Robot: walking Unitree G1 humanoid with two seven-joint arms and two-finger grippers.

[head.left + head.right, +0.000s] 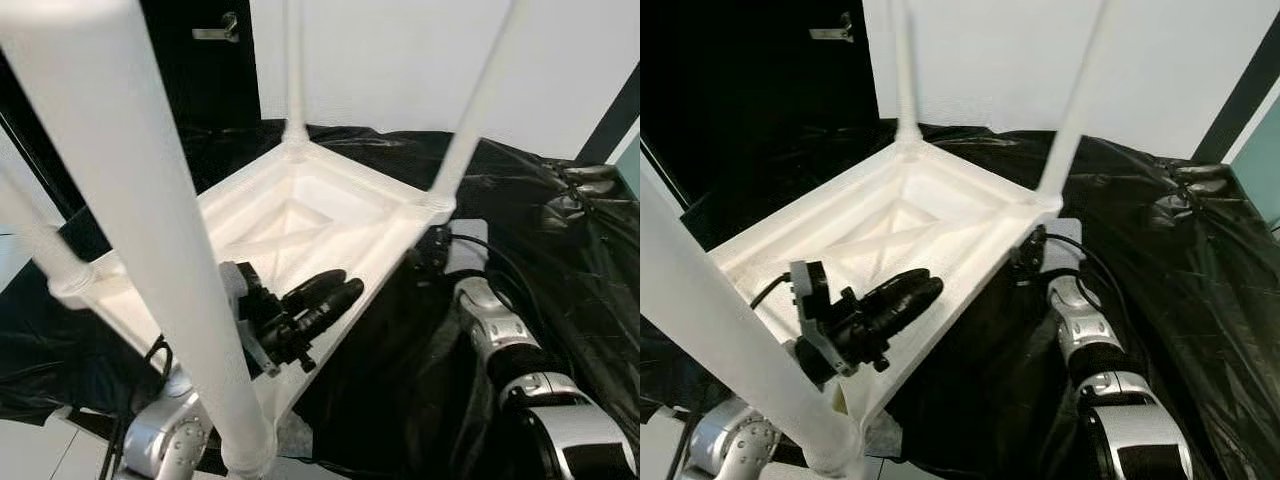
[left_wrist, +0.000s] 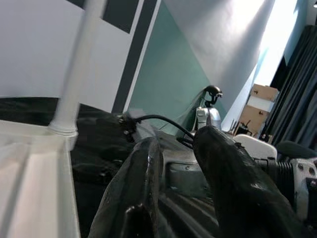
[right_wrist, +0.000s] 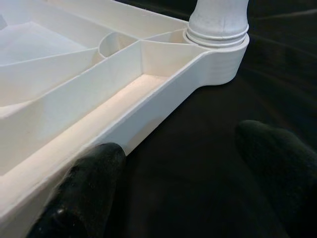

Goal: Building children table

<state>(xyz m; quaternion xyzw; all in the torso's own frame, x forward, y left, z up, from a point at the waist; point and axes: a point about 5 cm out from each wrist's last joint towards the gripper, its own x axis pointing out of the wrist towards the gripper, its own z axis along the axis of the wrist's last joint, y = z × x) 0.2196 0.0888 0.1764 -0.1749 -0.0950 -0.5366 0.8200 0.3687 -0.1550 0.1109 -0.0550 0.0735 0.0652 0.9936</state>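
Four white legs (image 1: 130,230) stand up from the upturned white children's table (image 1: 940,215), which lies on black plastic sheeting (image 1: 560,260). Its ribbed underside forms shallow compartments, and the left gripper (image 1: 335,293) hovers well above them, fingers slightly parted, grasping nothing. Beside the table's right corner, the right gripper (image 3: 183,173) hangs over the sheeting, fingers spread wide, one fingertip (image 3: 91,171) just beside the rim.
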